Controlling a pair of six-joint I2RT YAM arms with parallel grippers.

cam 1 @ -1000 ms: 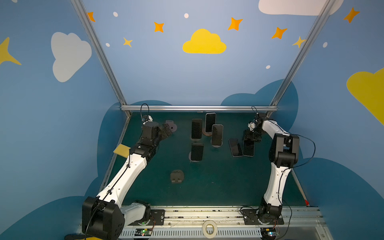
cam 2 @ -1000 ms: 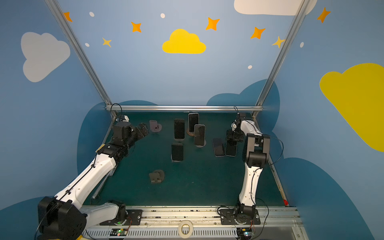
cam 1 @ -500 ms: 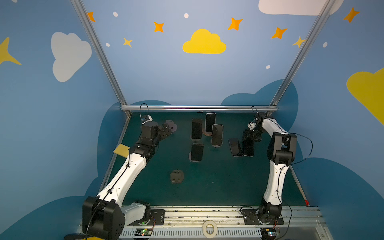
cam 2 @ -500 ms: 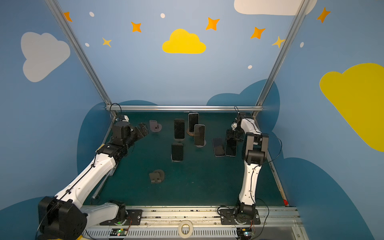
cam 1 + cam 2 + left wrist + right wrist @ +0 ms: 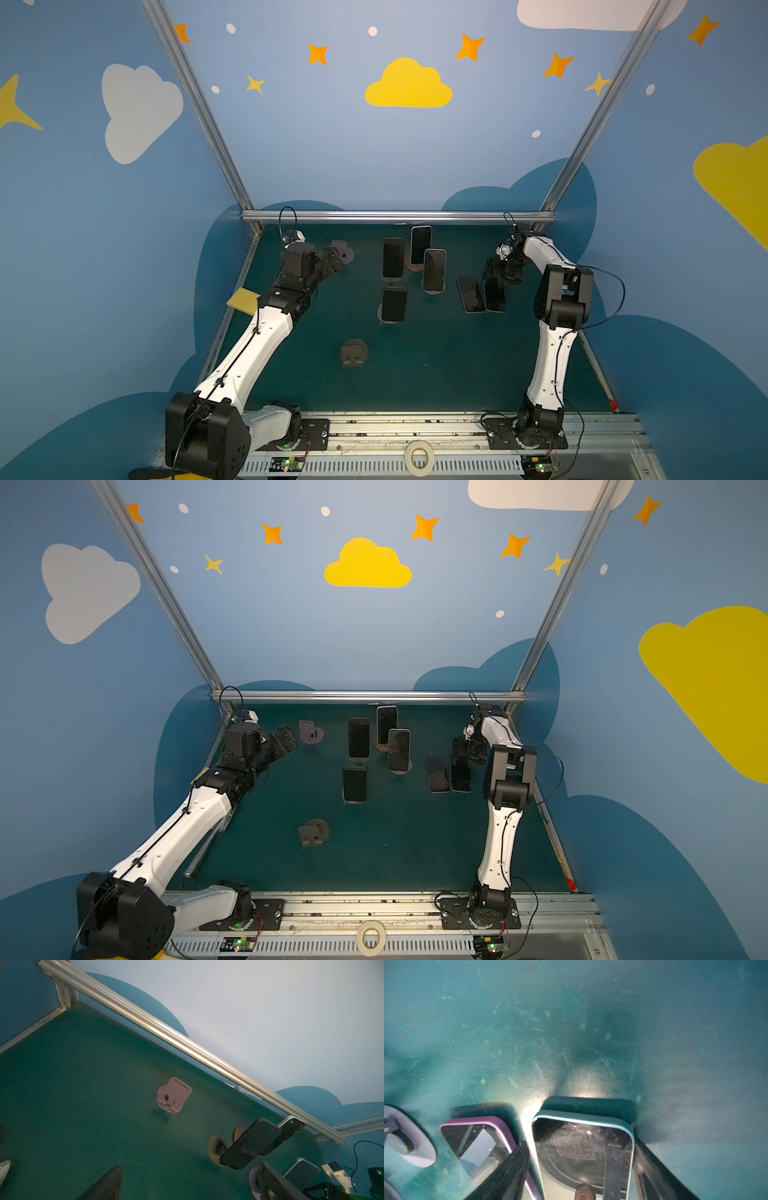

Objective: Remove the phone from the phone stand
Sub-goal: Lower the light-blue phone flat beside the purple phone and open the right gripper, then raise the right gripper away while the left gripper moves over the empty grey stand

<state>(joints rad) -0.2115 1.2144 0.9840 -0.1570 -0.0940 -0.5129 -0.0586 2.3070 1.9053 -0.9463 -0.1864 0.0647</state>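
Note:
Two phones lie flat side by side on the green mat at the right: a purple-edged phone (image 5: 471,294) (image 5: 475,1142) and a teal-edged phone (image 5: 495,296) (image 5: 583,1153). My right gripper (image 5: 496,276) (image 5: 581,1147) hangs over the teal-edged phone's far end. It is open, with a finger along each long side and a narrow gap at one edge. Several more phones (image 5: 393,258) stand upright on stands in the middle. My left gripper (image 5: 334,259) is open and holds nothing, just short of an empty grey phone stand (image 5: 344,251) (image 5: 173,1098).
A dark empty stand (image 5: 354,353) sits toward the front of the mat. A yellow pad (image 5: 243,300) lies at the left edge. The aluminium rail (image 5: 395,216) closes the back. A tape roll (image 5: 419,457) rests on the front rail.
My right gripper's fingers have spread apart around the teal-edged phone, which stays flat on the mat. The left arm has not moved.

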